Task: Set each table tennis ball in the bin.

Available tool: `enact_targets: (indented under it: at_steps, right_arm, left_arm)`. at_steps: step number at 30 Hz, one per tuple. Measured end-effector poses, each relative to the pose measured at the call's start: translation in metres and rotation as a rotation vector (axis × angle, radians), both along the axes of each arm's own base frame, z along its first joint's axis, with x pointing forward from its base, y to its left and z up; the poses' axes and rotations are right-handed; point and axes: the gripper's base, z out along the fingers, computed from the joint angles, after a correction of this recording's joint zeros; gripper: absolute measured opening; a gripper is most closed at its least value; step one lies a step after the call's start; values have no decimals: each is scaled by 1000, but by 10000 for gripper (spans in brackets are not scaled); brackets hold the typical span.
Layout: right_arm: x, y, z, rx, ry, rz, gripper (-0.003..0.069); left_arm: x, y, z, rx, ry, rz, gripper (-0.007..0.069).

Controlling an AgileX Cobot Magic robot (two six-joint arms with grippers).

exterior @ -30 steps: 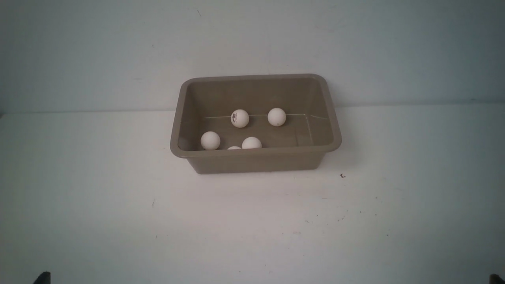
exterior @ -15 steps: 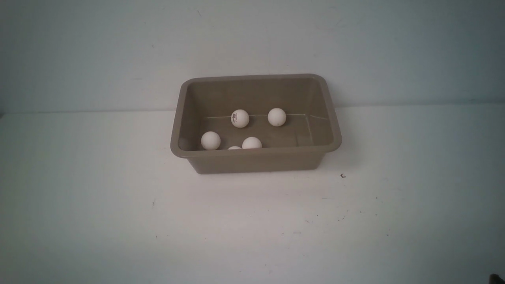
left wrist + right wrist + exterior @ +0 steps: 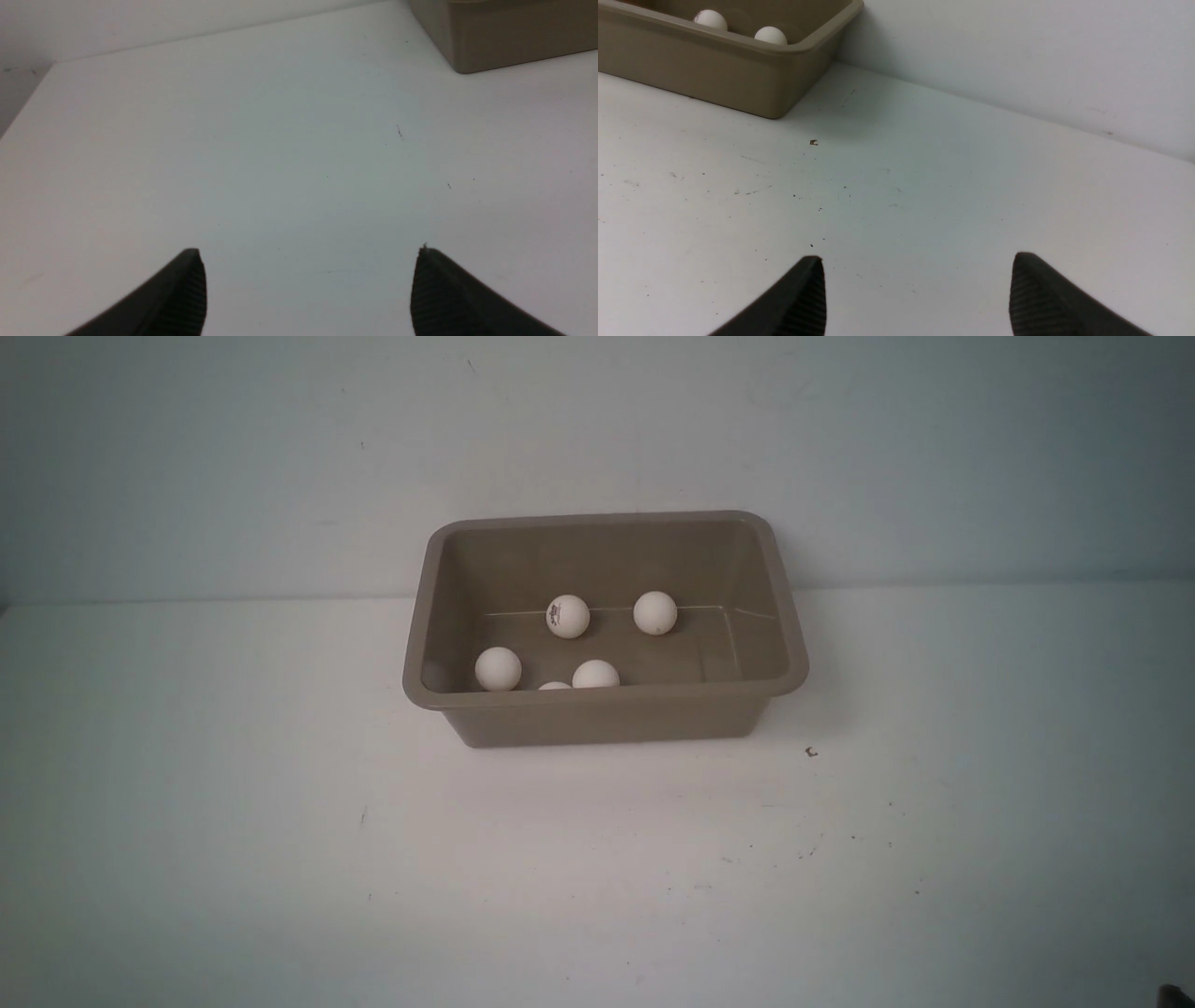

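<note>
Front view is showing the bin [image 3: 605, 714] sitting on the white worktop [image 3: 597, 877], a little toward twelve o'clock of the worktop's middle, with its long axis running from nine to three o'clock and its open top facing up. Five balls are lying inside it: one with a dark logo [image 3: 568, 616] and a plain one [image 3: 655, 612] toward the far wall, one [image 3: 498, 668] at the nine o'clock end, one [image 3: 595, 674] near the front wall, and a fifth [image 3: 554, 686] whose top alone is peeking over the front rim, the rest being hidden. A tiny dark speck [image 3: 810, 752] is lying at about four o'clock from the bin. Neither arm is appearing here, apart from a dark sliver at the lower right corner.

In the left wrist view, the left claw [image 3: 308, 289] is hanging released over bare worktop, fingers spread with nothing between them, only the bin's corner showing. In the right wrist view, the right claw [image 3: 917, 294] is likewise spread and empty, with the bin cut off at the picture's edge and two balls just showing over its rim.
</note>
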Motion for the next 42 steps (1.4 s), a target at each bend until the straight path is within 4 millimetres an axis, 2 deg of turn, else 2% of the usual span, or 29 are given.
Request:
enact_targets:
  at_steps: [21, 27, 42]
  right_arm:
    - [0, 0, 0, 2, 0, 0, 482]
    - [0, 3, 0, 192, 25, -15, 482]
    - [0, -3, 0, 283, 39, -97, 482]
  left_arm:
    - [0, 0, 0, 0, 0, 0, 531]
    - [0, 0, 0, 0, 0, 0, 531]
    - [0, 0, 0, 0, 0, 0, 531]
